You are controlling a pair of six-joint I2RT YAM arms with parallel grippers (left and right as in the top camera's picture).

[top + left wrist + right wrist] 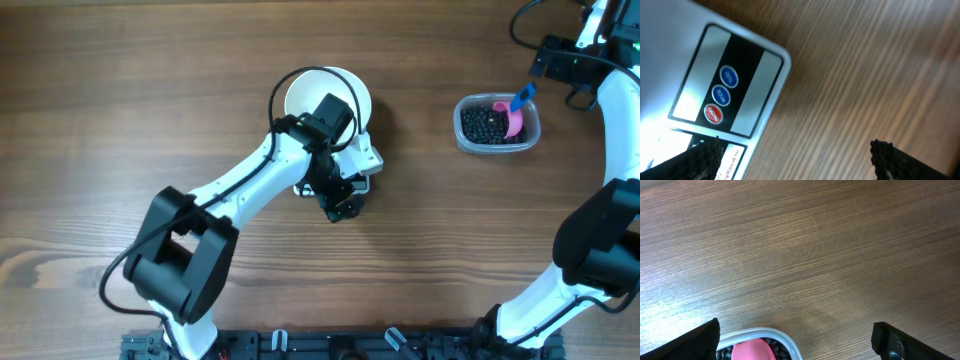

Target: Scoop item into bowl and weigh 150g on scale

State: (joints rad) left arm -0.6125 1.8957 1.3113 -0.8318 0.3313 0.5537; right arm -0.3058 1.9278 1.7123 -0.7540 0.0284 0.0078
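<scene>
Left claw: the left gripper (pixel 795 152) hangs with its jaws spread wide and empty over the button end of the scale.
Scale: a small white rectangular digital kitchen scale (pixel 725 95), stiff and flat. Its long axis seems to run near to far, with the buttons toward the robot. The left arm (pixel 250 180) hides most of it.
Bowl: a round plain white bowl (pixel 305 98) at the scale's far end, apparently empty. It looks smooth, rigid and likely slippery at the rim. The arm hides whether it rests on the platform.
Item: tiny round black beans (pixel 485 124) lie in a clear rounded-rectangle plastic tub (pixel 463 125), well to the right of the bowl. They are loose, would roll and spill, and cannot be pinched.
Scoop: a pink measuring scoop with a blue handle (pixel 514 112), probably light, stiff plastic, its cup in the beans. The handle points away and rightward and is the place to grip.
Right claw: the right gripper (pixel 795 330) has its jaws wide and empty, above the tub's far rim.
</scene>
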